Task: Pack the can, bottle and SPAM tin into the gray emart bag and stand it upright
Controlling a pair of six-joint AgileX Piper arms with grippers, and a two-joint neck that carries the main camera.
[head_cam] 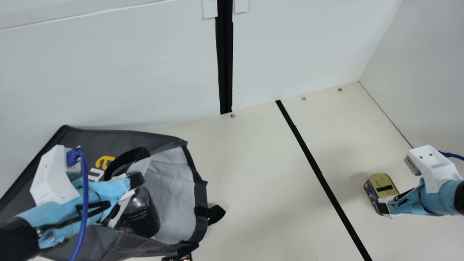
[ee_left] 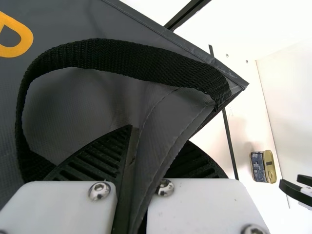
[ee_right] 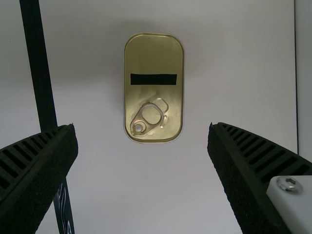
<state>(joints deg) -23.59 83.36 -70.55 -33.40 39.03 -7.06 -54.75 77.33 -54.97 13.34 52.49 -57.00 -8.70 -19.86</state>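
Bottle [head_cam: 143,219] in the slumped gray emart bag [head_cam: 87,139], near left; looks packed, can uncertain. Left gripper [ee_left: 155,139] clenched on bag fabric, standing upright yet to do. Slightly farther, right: SPAM tin [head_cam: 382,180], unpacked, by right gripper [ee_right: 142,127], fingers spread, released. One bottle, one bag, one tin.

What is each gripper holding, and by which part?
Left gripper: the gray bag, pinched at its rim beside a black handle. Right gripper: nothing, open near the SPAM tin.
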